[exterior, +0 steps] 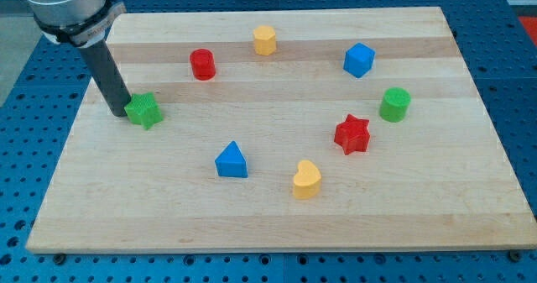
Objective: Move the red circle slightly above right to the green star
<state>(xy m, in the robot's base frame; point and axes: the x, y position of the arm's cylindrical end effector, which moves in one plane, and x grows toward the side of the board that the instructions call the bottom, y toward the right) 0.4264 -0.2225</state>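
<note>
Resting at the left of the counter (277, 216), my tip (120, 113) touches the green star (144, 110) on its left side, well away from the block it needs. There are no jaws to report, only a rod. The red circle (202, 64) stands apart up and to the star's right, arguably already near its target. The yellow hexagon (265, 40), blue triangle (232, 161) and other blocks obstruct nothing.

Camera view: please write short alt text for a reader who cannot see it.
My tip touches the green star from the view's left on a wooden board; the red circle stands apart, up and to the right. Six other blocks are scattered.
</note>
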